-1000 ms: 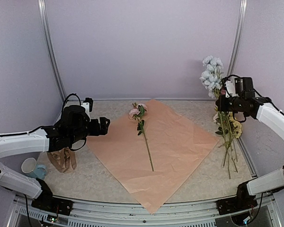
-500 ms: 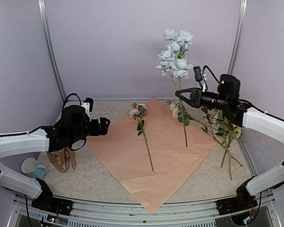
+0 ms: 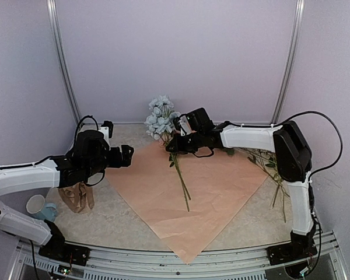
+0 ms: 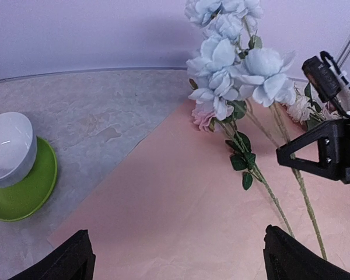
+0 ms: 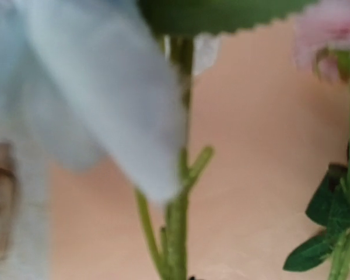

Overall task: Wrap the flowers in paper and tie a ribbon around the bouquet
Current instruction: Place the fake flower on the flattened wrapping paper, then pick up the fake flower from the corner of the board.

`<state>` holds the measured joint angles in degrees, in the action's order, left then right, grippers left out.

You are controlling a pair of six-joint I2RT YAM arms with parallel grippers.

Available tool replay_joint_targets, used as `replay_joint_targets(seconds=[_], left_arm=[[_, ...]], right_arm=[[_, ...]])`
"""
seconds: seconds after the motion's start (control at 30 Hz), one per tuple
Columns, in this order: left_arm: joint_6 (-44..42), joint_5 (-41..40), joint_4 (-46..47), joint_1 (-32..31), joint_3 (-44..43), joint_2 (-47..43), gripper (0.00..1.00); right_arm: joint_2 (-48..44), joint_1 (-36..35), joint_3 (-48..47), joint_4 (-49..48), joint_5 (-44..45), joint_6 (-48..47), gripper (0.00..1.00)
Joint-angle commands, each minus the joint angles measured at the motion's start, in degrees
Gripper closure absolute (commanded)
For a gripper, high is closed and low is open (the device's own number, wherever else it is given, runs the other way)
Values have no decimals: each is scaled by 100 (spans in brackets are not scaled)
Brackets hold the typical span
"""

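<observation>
Marbled tabletop (image 3: 118, 217), salmon-pink paper (image 3: 216, 181) spread flat. Right gripper (image 3: 176, 142) pinches blue flower spray (image 3: 158, 119) by its stem above the paper's far corner; left gripper (image 3: 130, 155) gapes wide, empty. Stems likely light, thin, springy: grip mid-stem, not blooms.

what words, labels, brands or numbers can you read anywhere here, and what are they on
None: no text can be read in any view.
The paper, the flowers, the white bowl and the green plate carry no print or tag.
The cup is too small to tell.
The right wrist view is a blurred close-up.
</observation>
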<state>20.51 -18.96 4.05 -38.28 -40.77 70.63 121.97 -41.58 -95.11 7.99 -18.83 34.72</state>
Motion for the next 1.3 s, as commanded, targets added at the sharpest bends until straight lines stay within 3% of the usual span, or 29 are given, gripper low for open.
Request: replay_joint_targets(seconds=[0.0, 0.37, 0.63, 0.8, 0.97, 1.07, 1.17, 1.27], left_arm=[[-55, -73, -39, 62, 77, -99, 1], [-55, -18, 35, 83, 26, 56, 1], [-65, -111, -41, 88, 77, -20, 1], [-98, -134, -71, 107, 79, -55, 1], [-123, -152, -105, 119, 83, -107, 1], [-146, -146, -98, 125, 104, -137, 1], [-175, -116, -91, 124, 99, -137, 1], [-173, -73, -56, 132, 81, -91, 1]], right_arm=[[516, -148, -977, 1204, 345, -155, 100], [914, -297, -811, 1096, 371, 241, 100], [814, -280, -847, 1334, 699, 67, 66], [225, -156, -636, 1413, 631, -170, 62], [-903, 397, 236, 1471, 390, -899, 62], [-1242, 1060, 510, 2318, 880, -1552, 63], [-1218, 1594, 503, 3197, 1968, -2376, 62], [-940, 1811, 226, 3785, 3124, -3281, 43]])
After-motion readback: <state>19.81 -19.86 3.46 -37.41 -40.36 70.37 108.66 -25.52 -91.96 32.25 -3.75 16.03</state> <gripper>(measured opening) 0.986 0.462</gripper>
